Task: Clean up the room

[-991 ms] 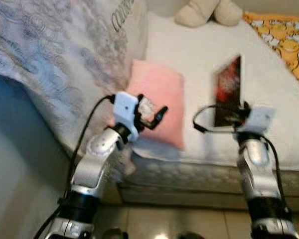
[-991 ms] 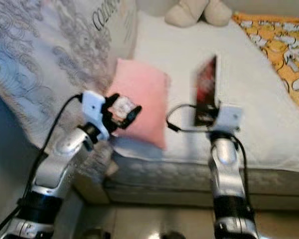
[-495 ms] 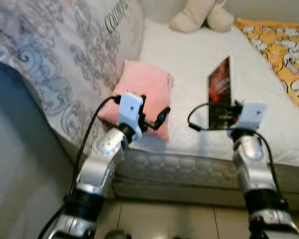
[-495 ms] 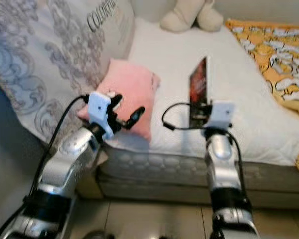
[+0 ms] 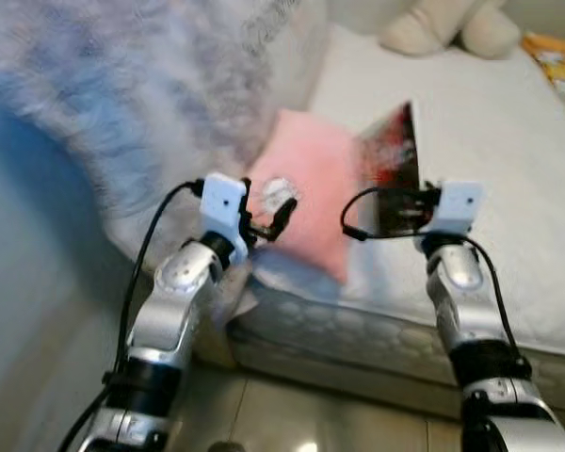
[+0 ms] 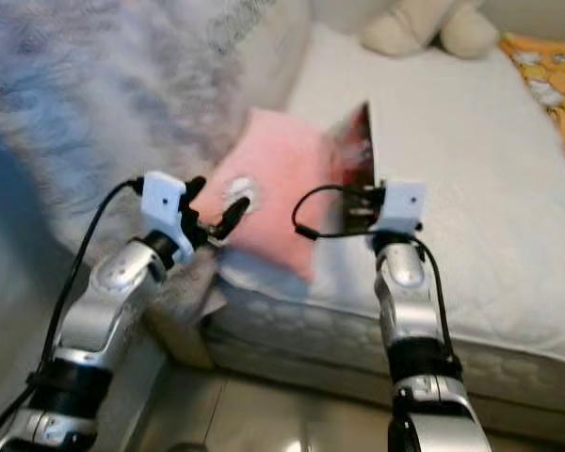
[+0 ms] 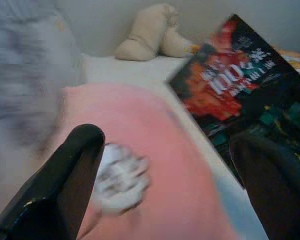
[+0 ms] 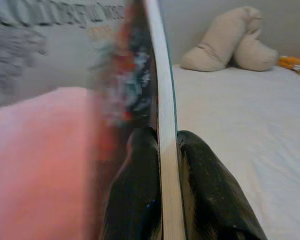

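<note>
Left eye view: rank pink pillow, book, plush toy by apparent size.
1. Pink pillow, largest.
2. Book, held upright in the right gripper; raised nearer the camera, so its look may flatter it.
3. Plush toy, smallest, but cropped at the top edge and farthest away.

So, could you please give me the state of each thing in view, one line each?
Book: held upright on edge above the bed, clamped by the right gripper.
Left gripper: open, holding nothing, in front of the pillow.
Pillow: pink, lying on the bed near its edge.
Plush toy: lying at the far end of the bed.
Bed: white mattress cover, mostly bare.
</note>
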Robot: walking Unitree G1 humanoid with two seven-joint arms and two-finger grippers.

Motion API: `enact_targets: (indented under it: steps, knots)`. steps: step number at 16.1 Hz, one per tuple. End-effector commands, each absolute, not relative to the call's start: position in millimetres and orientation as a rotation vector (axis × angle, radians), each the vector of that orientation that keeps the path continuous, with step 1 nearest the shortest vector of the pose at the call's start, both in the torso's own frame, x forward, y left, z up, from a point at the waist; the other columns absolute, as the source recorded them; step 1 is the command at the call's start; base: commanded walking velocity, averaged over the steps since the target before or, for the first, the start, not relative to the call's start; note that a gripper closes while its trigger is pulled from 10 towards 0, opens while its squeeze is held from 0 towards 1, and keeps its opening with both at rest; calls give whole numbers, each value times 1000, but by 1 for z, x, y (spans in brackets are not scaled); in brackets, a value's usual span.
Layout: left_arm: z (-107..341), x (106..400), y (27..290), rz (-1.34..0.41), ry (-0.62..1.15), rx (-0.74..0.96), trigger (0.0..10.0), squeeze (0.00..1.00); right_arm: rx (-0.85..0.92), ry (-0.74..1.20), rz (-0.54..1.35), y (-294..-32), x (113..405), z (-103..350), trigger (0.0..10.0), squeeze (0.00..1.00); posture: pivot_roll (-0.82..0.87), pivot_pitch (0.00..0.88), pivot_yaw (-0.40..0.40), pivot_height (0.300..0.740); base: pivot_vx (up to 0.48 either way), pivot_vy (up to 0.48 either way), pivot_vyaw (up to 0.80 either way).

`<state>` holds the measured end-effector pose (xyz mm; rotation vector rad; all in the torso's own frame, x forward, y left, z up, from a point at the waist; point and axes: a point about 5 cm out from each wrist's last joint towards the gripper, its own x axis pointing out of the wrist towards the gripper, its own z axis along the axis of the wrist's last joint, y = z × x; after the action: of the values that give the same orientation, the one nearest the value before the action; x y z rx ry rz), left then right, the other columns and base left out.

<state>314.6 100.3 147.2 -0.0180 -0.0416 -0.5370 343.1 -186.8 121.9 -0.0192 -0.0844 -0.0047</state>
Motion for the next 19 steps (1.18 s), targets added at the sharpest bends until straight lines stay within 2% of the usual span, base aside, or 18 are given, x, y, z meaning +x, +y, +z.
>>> enact_targets:
  steps: [1, 3, 4, 7, 9, 12, 15, 19]
  knots:
    - [150, 312, 88, -576, -50, -12, 10000, 0, -19, -128, -58, -204, 344, 131, 0, 0, 170, 27, -5, 740, 454, 0, 0]
    - [152, 306, 85, -643, -48, 2, 10000, 0, 25, -171, -50, -206, 353, 148, 0, 0, 183, 47, -3, 740, 240, 0, 0]
    - [153, 304, 83, -665, -40, 75, 10000, 0, 55, -205, -69, -209, 357, 159, 0, 0, 195, 63, -2, 740, 0, 0, 0]
    - [169, 294, 72, -828, -39, 51, 10000, 0, 188, -244, -89, -220, 371, 183, 0, 0, 239, 124, 18, 740, 0, 0, 0]
    - [173, 285, 68, -951, -26, 73, 10000, 0, 301, -218, -29, -212, 385, 190, 0, 0, 265, 154, 35, 740, 0, 0, 0]
    - [182, 280, 81, -950, -9, 101, 10000, 0, 480, -166, 6, -203, 396, 189, 0, 0, 322, 203, 55, 740, 0, 0, 0]
    - [189, 262, 83, -1006, 4, 113, 10000, 0, 486, -72, 70, -182, 400, 175, 0, 0, 375, 245, 62, 740, 0, 0, 0]
    - [189, 236, 84, -1026, 48, 108, 10000, 0, 625, -41, 165, -156, 406, 176, 0, 0, 452, 307, 60, 740, 0, 0, 0]
